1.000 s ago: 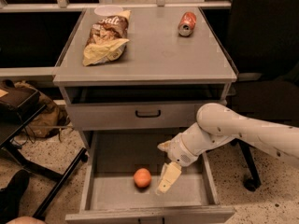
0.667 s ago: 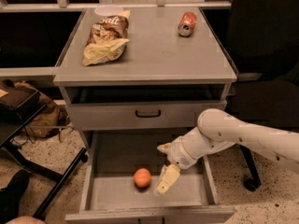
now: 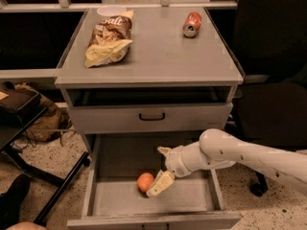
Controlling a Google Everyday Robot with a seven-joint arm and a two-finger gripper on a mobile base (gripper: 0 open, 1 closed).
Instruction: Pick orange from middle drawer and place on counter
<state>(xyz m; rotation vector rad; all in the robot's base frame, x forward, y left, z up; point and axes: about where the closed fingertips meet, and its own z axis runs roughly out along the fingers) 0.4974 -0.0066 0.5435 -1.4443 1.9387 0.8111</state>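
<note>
The orange (image 3: 144, 181) lies on the grey floor of the open middle drawer (image 3: 187, 198), left of its middle. My gripper (image 3: 161, 168) is down inside the drawer, just right of the orange, and it is open and empty. Its lower finger (image 3: 159, 184) is right against the orange's right side, and its upper finger (image 3: 163, 151) points toward the drawer's back. The white arm reaches in from the right. The counter (image 3: 158, 56) is the cabinet's flat grey top, above the drawers.
On the counter lie a chip bag (image 3: 108, 36) at the left, a red soda can (image 3: 193, 24) on its side at the back right, and a white bowl (image 3: 111, 9) at the back. The top drawer (image 3: 152, 117) is shut. A black chair (image 3: 273, 85) stands at the right.
My gripper has moved left in the drawer, so its lower finger now sits against the orange. The orange has not moved.
</note>
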